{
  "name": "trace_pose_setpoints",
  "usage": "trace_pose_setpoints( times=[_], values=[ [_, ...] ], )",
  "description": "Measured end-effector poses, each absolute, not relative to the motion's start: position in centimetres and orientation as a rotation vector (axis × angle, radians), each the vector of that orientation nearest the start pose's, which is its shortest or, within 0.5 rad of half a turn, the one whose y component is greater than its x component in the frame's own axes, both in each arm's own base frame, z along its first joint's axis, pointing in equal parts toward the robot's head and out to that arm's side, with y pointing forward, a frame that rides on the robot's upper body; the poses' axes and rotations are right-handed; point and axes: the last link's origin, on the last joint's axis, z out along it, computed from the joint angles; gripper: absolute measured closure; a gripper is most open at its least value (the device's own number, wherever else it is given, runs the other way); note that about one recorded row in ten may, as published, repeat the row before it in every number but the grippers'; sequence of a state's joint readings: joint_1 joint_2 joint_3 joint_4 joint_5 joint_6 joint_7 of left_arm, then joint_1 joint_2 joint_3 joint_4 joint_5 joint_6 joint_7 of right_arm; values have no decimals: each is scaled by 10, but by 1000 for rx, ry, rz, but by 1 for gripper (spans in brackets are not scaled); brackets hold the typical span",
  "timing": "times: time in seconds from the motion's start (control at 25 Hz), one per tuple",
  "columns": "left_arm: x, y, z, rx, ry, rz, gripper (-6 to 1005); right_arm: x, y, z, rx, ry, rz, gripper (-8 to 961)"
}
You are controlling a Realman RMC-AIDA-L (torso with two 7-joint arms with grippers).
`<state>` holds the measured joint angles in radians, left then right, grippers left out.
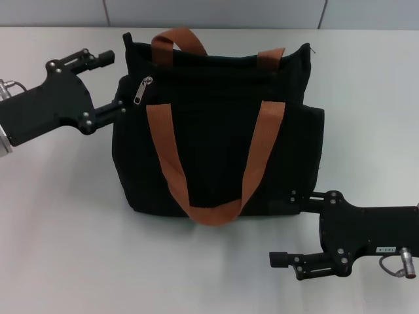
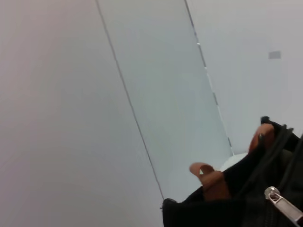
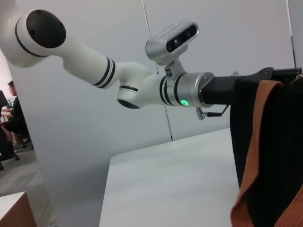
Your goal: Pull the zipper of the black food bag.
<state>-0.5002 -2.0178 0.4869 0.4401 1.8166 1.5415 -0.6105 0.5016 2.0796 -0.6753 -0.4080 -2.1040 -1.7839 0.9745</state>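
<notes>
The black food bag [image 1: 222,137] stands upright mid-table with two brown-orange strap handles [image 1: 171,157]. The silver zipper pull [image 1: 143,90] hangs at the left end of the top zip line. My left gripper [image 1: 115,85] is open at the bag's upper left corner, its lower finger [image 1: 112,111] touching the bag's side, a short way left of the pull. My right gripper [image 1: 285,227] is open at the bag's lower right corner, its upper finger [image 1: 308,195] against the bag. The left wrist view shows the pull [image 2: 284,207] and a strap [image 2: 213,183].
The white table [image 1: 65,229] spreads around the bag, with grey wall panels [image 1: 216,13] behind. The right wrist view shows my left arm [image 3: 118,80] reaching to the bag [image 3: 279,142], and a seated person [image 3: 12,118] far off.
</notes>
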Motion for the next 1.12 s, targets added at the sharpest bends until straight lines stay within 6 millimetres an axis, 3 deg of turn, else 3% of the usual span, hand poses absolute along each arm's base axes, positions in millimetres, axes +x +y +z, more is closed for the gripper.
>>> trace_pose_setpoints(
  times=[0.48, 0.76, 0.84, 0.92, 1.0, 1.12],
  values=[
    [-287, 326, 23, -2352, 97, -729, 621, 260, 258, -38, -2965, 322, 992, 142],
    [-288, 324, 23, -2349, 101, -733, 767, 239, 261, -22, -2848, 419, 1303, 142],
    [-287, 323, 21, -2346, 106, -734, 809, 223, 273, -8, -2823, 534, 1448, 142],
    [-286, 323, 18, -2343, 111, -736, 878, 217, 278, -3, -2830, 576, 1480, 143],
    [-285, 323, 16, -2336, 110, -739, 973, 197, 298, 7, -2875, 712, 1507, 143],
    [-282, 323, 14, -2332, 110, -749, 973, 183, 312, 11, -2900, 778, 1487, 143]
  ],
)
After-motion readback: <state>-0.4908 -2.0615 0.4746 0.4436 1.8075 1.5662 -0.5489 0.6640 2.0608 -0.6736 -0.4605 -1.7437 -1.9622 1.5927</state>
